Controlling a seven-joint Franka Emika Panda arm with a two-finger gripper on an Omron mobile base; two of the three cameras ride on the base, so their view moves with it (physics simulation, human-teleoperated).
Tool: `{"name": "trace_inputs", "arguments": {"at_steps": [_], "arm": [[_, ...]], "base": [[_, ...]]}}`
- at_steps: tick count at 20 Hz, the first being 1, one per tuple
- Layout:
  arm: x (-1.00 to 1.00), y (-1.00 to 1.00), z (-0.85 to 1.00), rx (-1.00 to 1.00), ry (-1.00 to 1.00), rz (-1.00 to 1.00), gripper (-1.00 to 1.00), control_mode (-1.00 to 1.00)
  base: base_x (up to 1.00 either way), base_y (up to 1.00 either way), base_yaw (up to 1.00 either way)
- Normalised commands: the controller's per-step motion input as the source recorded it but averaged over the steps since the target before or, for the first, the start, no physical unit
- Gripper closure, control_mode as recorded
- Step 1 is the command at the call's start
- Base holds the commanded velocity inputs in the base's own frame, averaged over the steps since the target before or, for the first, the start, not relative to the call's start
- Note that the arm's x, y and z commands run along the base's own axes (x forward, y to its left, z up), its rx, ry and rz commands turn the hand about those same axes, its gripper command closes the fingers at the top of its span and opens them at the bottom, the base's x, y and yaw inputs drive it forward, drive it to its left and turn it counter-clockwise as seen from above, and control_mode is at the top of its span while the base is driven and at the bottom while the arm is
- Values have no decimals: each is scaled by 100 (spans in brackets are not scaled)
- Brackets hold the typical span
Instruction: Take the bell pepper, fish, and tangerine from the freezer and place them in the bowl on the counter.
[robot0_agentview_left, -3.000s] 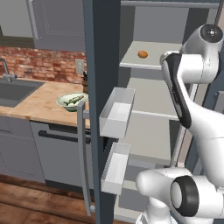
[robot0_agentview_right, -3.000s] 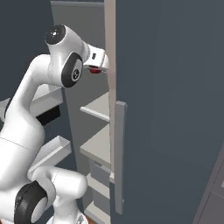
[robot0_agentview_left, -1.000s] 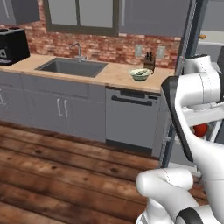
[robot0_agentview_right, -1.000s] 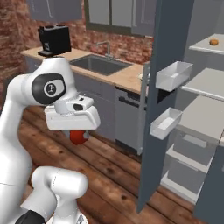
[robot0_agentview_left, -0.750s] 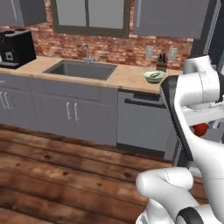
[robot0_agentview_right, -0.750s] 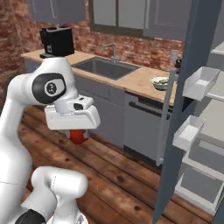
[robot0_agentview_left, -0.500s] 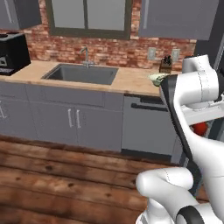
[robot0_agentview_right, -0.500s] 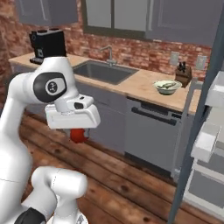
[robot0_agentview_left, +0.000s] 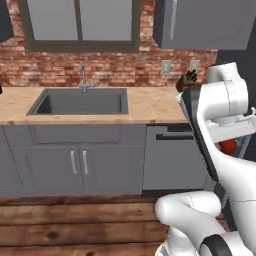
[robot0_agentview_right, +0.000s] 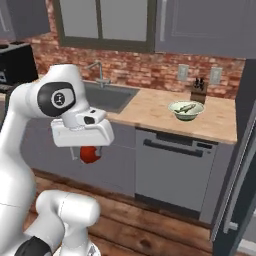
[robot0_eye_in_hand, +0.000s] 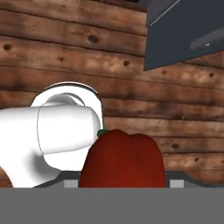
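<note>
we're holding the bell pepper (robot0_agentview_right: 90, 154) clamped in our gripper (robot0_agentview_right: 89, 150), hanging high above the wood floor (robot0_eye_in_hand: 65, 65). fish (robot0_agentview_right: 186, 107) is sitting in the bowl (robot0_agentview_right: 186, 110) on the counter (robot0_agentview_right: 150, 107).

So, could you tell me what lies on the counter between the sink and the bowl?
In the right base view, bare counter lies between the sink and the bowl.

Arm folded in tight over the base, elbow high, wrist bent down. Hand (robot0_agentview_right: 90, 154) hangs high, pointing at the floor, fingers clamped on the pepper (robot0_agentview_right: 90, 154).
</note>
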Motion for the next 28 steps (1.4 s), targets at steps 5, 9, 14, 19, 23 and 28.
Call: {"name": "trace_inputs", "arguments": {"at_steps": [5, 9, 14, 19, 23, 28], "arm": [[0, 0, 0, 0, 0, 0, 100, 100], [0, 0, 0, 0, 0, 0, 100, 100], [0, 0, 0, 0, 0, 0, 100, 100], [0, 0, 0, 0, 0, 0, 100, 100], [0, 0, 0, 0, 0, 0, 100, 100], [69, -82, -35, 0, 0, -4, 100, -100]], "base": [[100, 13, -19], [100, -6, -18], [100, -41, -17], [100, -27, -6], [81, -67, -16], [0, 0, 0]]}}
